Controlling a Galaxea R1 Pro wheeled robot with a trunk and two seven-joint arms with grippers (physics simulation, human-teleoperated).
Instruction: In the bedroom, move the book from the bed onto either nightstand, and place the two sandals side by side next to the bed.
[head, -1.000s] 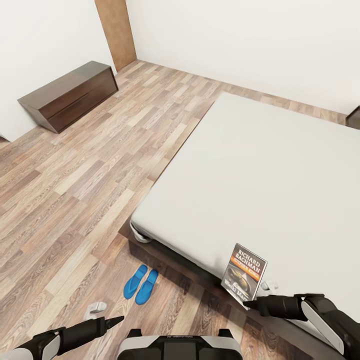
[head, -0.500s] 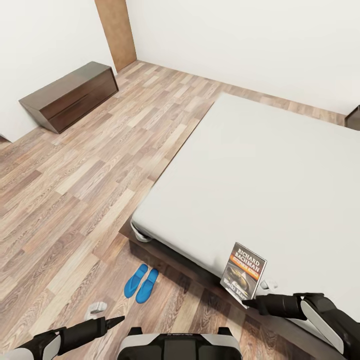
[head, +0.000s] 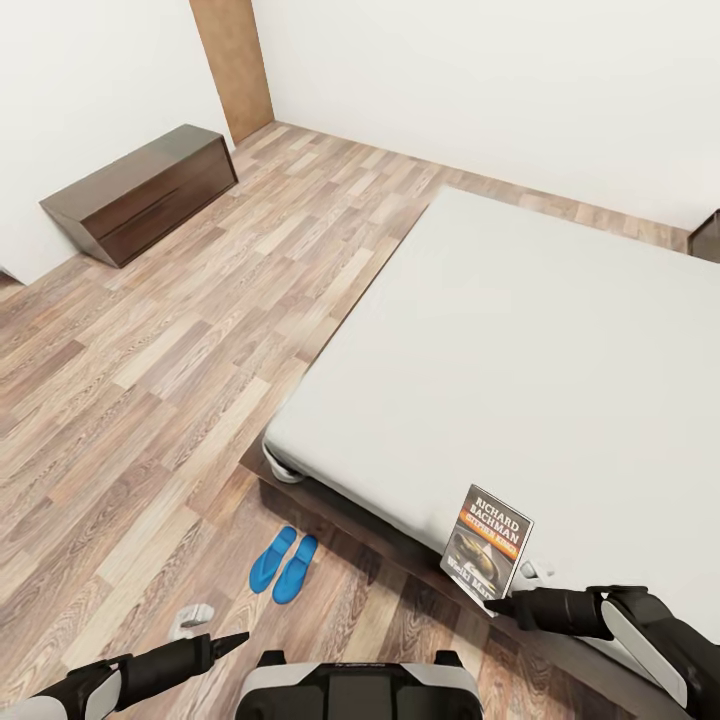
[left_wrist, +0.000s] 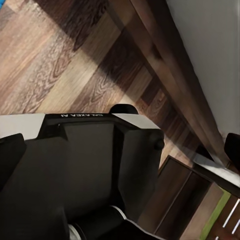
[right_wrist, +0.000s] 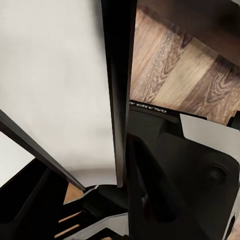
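Gripping the book (head: 487, 541) by its lower edge, the right tool (head: 505, 605) holds it upright at the near edge of the bed (head: 520, 340). Left tool (head: 232, 640) hangs over the floor (head: 150, 350), fingers wide open; two sandals (head: 283, 565) lie paired just ahead of it, beside the bed frame.

Bed (head: 560, 340): mattress plain pale grey-white; frame dark brown wood along its near edge.

Book (head: 487, 541), at the bed's near edge: dark cover, orange band, white lettering, dark cover picture.

Two sandals (head: 283, 567), on the floor just off the bed's corner: bright blue, uniform.

Floor (head: 150, 380): grey-brown planks in mixed light and dark tones, visible grain.

Long bench (head: 140, 193), well away from the bed by the wall: dark brown.

Walls (head: 480, 80): white. Tan-brown panel (head: 232, 62) in the corner.
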